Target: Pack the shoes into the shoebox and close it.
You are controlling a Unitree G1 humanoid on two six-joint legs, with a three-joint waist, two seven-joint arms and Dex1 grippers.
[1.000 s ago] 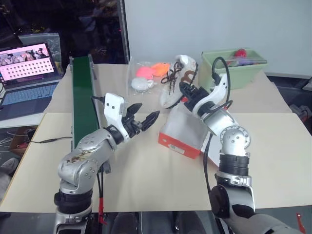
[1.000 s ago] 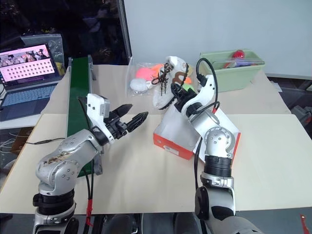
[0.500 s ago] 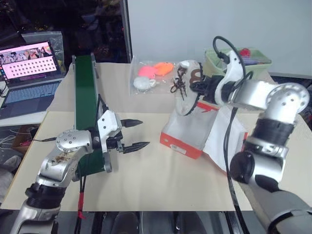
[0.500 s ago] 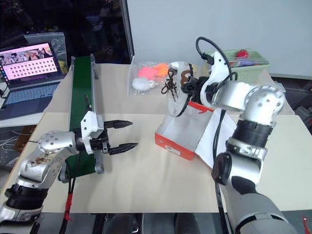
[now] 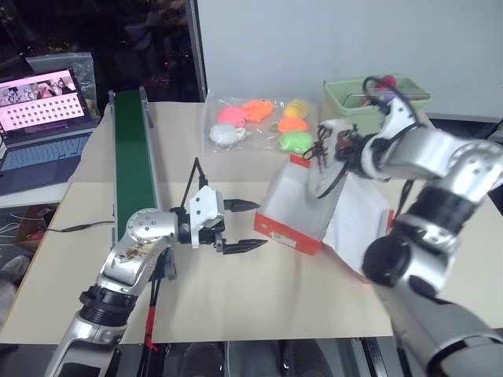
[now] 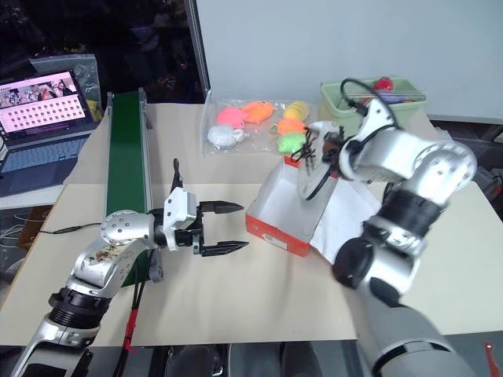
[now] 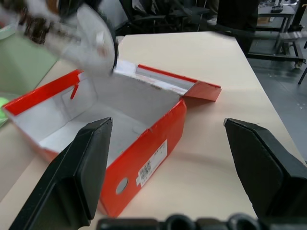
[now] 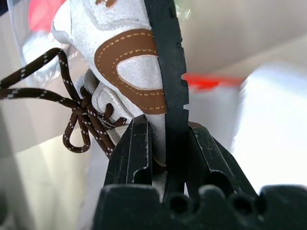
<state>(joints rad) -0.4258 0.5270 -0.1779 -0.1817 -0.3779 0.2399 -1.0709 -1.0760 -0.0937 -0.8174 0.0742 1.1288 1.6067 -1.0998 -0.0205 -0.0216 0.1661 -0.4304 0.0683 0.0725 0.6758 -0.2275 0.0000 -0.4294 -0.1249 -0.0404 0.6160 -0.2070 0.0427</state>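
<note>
The right claw (image 8: 165, 158) is clenched on a white sneaker (image 8: 127, 62), its two black fingers (image 8: 136, 148) pinching the shoe's black sole and the side wall beside a brown stitched patch. Dark laces (image 8: 72, 110) dangle loose from the shoe. From the head cameras, the sneaker (image 6: 314, 157) hangs tilted in the air over the far end of the open shoebox (image 6: 287, 208), not resting inside it.

The shoebox is red-orange outside and white inside, and it sits on the beige surface (image 5: 259, 298) a little right of centre. Its hinged lid (image 5: 357, 224) lies folded open on the side toward the right arm. A small white label (image 7: 152, 163) shows on the near red wall. The box interior looks empty in the left wrist view.

The left claw (image 6: 224, 228) is released, its black fingers (image 5: 244, 246) spread wide and pointing sideways at the shoebox's near end, just short of it and holding nothing.

Behind the box lies a clear bag of colourful soft toys (image 5: 263, 122), and a pale green bin (image 5: 354, 98) stands at the far right corner. A green conveyor belt (image 5: 130, 157) runs along the left side, with an open laptop (image 5: 39, 118) beyond it.
</note>
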